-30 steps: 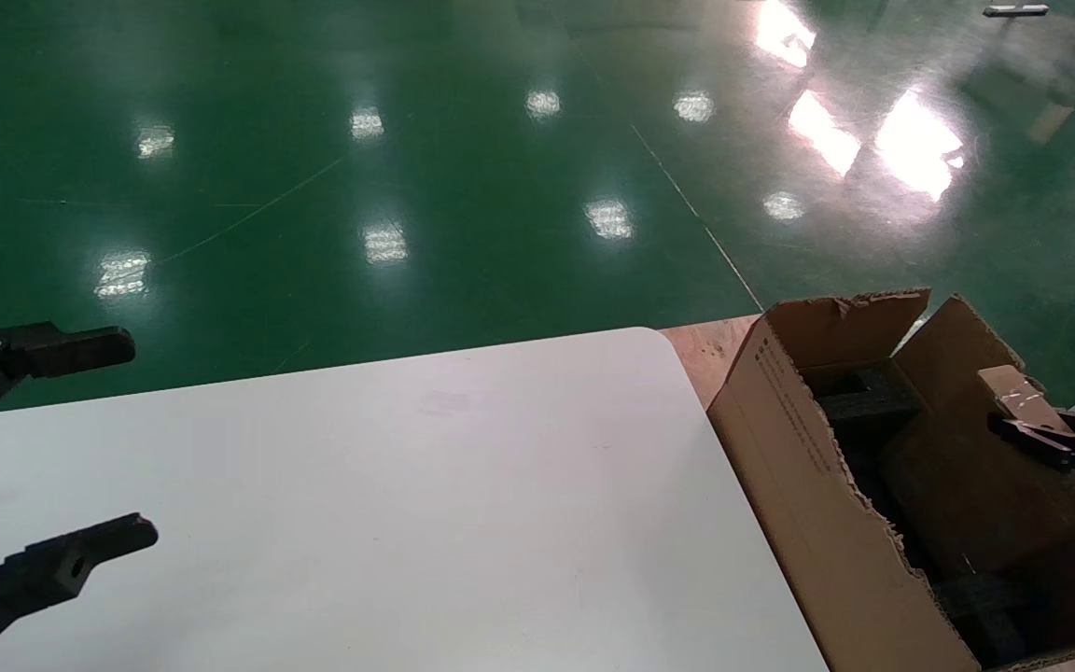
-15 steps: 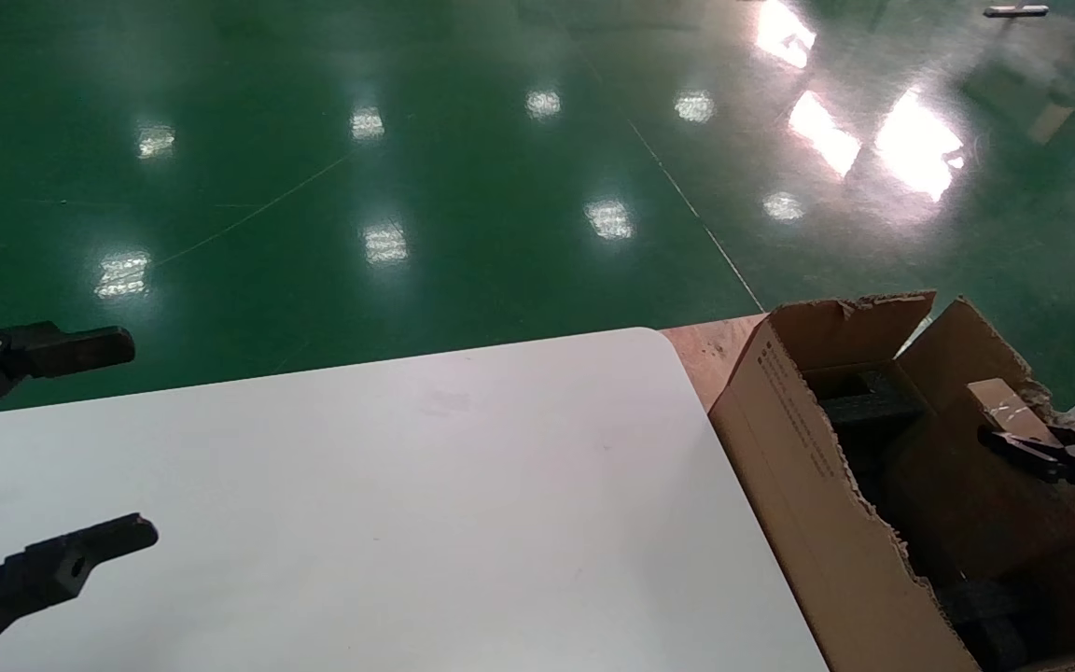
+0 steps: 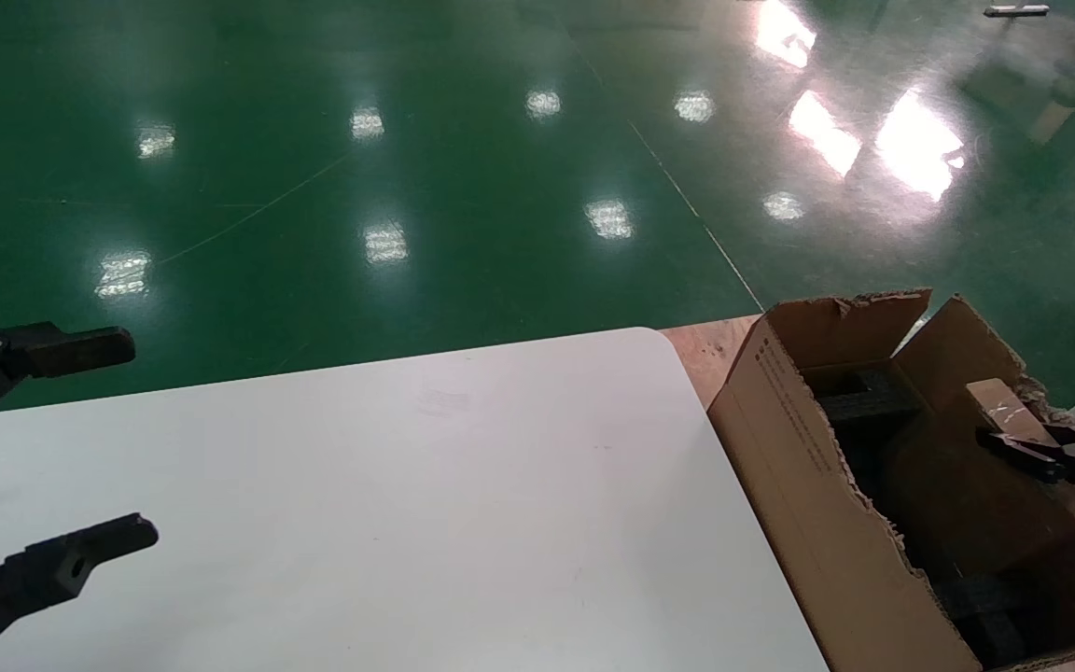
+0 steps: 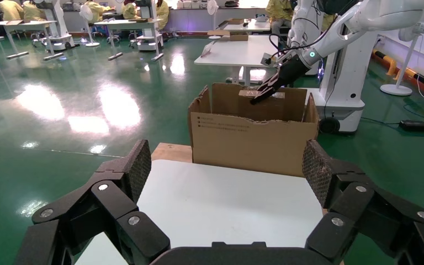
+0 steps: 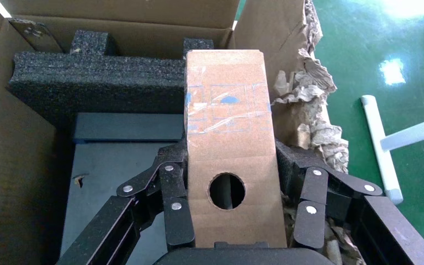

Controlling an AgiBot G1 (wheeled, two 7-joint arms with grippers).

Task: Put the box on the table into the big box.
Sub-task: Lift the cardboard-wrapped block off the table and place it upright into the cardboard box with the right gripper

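Glossy green floor [image 3: 332, 187] all round, bright light patches reflected on it and a thin pale line running across. Wooden pallet [image 3: 707, 353] shows as a bare strip under the carton's far corner; a white tube-frame leg [image 5: 380, 144] stands on the floor just beside. Background of left wrist view: other white tables [image 4: 242, 51], standing fans [image 4: 212, 8], people in yellow [image 4: 11, 9] and another white robot [image 4: 353, 61], well apart.
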